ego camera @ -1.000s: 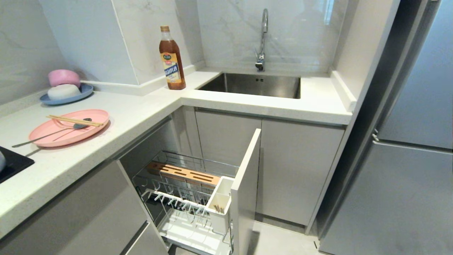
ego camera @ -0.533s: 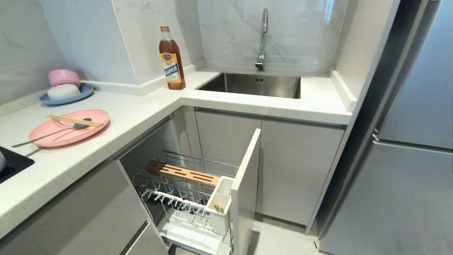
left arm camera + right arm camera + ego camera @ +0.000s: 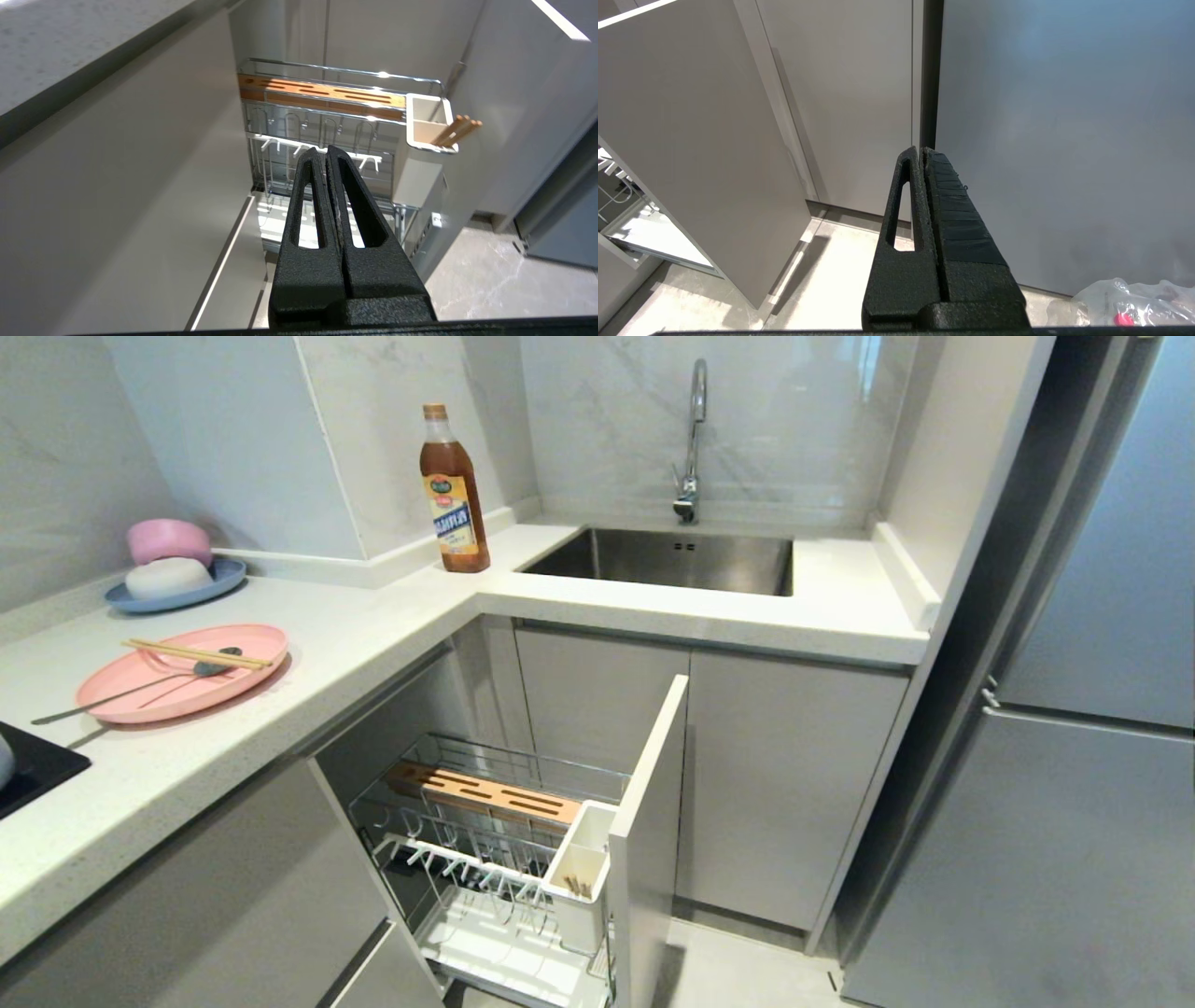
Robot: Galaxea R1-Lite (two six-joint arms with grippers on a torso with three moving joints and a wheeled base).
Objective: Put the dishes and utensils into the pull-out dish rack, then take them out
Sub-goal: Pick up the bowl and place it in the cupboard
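Two grippers, neither visible from the head camera. Left gripper (image 3: 326,151): fingers pressed together, holding nothing, hanging low beside the grey cabinet fronts and pointed toward the pull-out dish rack (image 3: 345,74). Right gripper (image 3: 922,153): fingers pressed together, holding nothing, hanging before the grey cabinet door (image 3: 850,93) and the fridge (image 3: 1064,140), above the floor.

Pull-out dish rack (image 3: 485,751): drawn out of the lower cabinet below the counter (image 3: 373,635), left of the sink (image 3: 672,560). Chrome wire basket with a slotted copper-brown strip (image 3: 485,795) along its top, a white utensil caddy (image 3: 581,863) at the front corner against the pale grey front panel (image 3: 649,840), and a white drip tray (image 3: 504,957) at the bottom. No plate or bowl stands in the wire slots.

Wooden sticks in caddy (image 3: 458,129): several light-brown tips leaning out of the compartment nearest the front panel.

Pink plate (image 3: 187,667): flat on the counter, left of the rack. Across it lie two chopsticks (image 3: 196,654), side by side, and a grey spoon (image 3: 131,691) whose handle overhangs the plate's near rim.

Blue plate (image 3: 224,581): farther back on the counter by the wall, carrying a pale bowl (image 3: 168,577) turned upside down and a pink bowl (image 3: 168,539) just behind it.

Brown bottle (image 3: 454,490): upright at the counter corner, beside the sink.
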